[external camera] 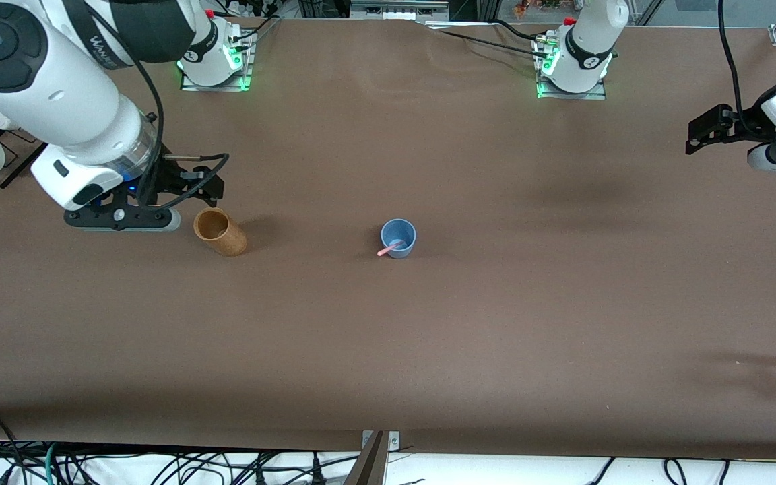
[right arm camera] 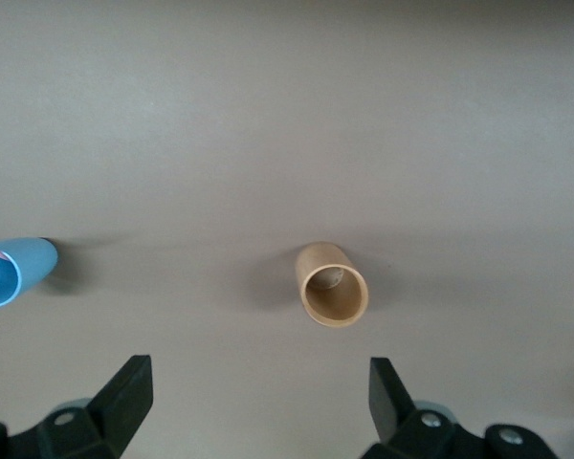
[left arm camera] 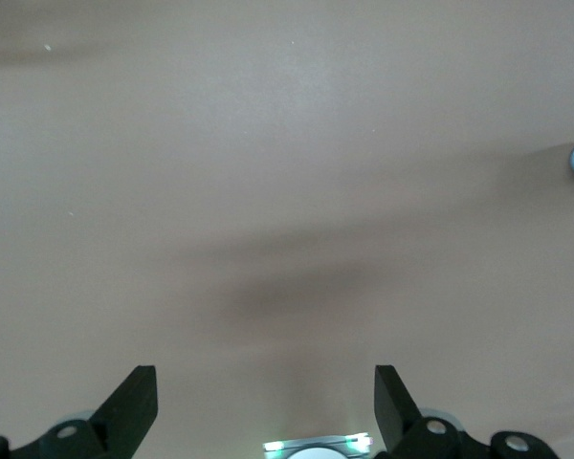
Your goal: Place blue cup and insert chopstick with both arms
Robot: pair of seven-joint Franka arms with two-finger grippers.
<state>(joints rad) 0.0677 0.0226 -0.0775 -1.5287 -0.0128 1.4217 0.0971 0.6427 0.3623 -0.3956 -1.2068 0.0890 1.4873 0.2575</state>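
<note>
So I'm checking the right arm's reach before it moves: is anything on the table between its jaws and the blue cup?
Nothing visible does. The tan wooden cylinder stands under the open right gripper, and bare brown table runs from it to the light-blue plastic cup, which holds the pink chopstick.

White lettering on the right arm's black band (external camera: 106, 48), above the tan holder (external camera: 219, 232), is only partly legible; nothing else reads.

matt plastic blue cup (external camera: 398, 238); smooth wooden holder (external camera: 219, 232); matt table (external camera: 496, 303).
</note>
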